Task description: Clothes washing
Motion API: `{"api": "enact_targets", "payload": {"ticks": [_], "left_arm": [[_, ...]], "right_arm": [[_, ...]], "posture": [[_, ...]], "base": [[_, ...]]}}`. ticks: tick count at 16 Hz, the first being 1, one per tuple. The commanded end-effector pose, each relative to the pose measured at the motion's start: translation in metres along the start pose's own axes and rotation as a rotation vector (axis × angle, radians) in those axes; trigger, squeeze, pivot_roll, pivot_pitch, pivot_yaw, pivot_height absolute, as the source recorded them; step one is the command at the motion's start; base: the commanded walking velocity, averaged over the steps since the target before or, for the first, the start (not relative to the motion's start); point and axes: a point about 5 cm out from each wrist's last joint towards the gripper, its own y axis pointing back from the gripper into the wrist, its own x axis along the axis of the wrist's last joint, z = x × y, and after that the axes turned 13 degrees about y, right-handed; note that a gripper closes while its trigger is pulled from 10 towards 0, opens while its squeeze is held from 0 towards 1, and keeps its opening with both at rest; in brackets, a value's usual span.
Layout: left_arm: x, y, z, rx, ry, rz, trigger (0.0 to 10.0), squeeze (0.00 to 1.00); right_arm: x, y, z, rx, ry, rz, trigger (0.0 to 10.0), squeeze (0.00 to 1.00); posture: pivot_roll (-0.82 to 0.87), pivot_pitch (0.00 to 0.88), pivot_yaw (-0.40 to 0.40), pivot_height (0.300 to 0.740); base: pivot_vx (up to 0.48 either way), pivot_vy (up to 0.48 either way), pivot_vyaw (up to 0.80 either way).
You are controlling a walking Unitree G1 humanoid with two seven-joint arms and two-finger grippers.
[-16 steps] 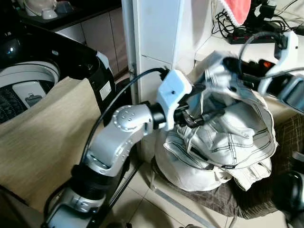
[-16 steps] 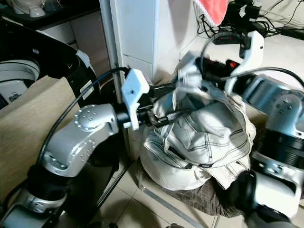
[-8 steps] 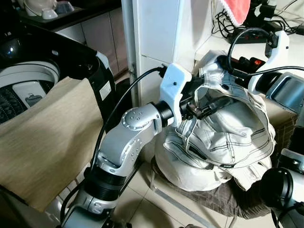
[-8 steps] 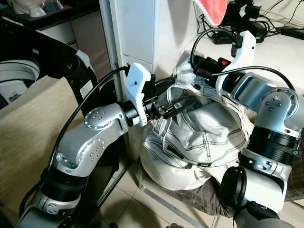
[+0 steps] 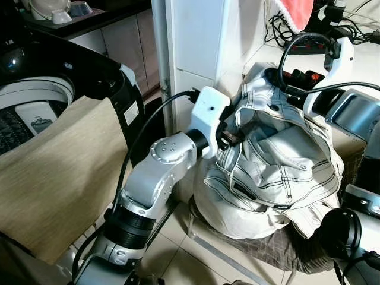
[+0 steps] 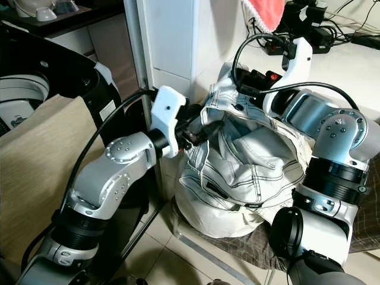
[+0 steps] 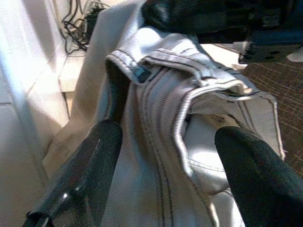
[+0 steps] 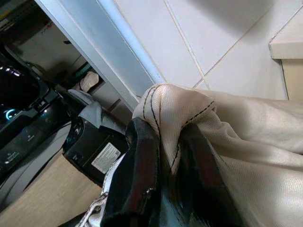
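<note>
Cream trousers [image 5: 279, 172] heaped beside the white pillar [image 5: 196, 47] are pinched at their top edge by the right gripper [image 8: 165, 156], while the left gripper [image 7: 165, 156] gapes wide against them.

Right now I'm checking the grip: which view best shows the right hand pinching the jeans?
Right wrist view: the right hand clamps a fold of the jeans close up. The eye views show it small, atop the pile.
</note>
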Motion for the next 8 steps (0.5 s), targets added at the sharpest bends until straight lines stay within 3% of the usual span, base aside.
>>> {"api": "enact_targets", "payload": {"ticks": [1,8], "left_arm": [[0.0015,-0.0012,-0.0022,0.016,-0.002,0.004,0.0,0.00],[0.0029,-0.0007,-0.0044,0.030,0.033,0.024,0.0,0.00]], "right_arm": [[0.0170,0.0026,-0.0119,0.047,0.035,0.066,0.0,0.00],[0.0152,0.0025,-0.0138,0.053,0.039,0.060,0.0,0.00]], "posture": [[-0.14,0.000,0.024,0.740],[-0.14,0.000,0.023,0.740]], "base": [[0.000,0.000,0.00],[0.000,0.000,0.00]]}}
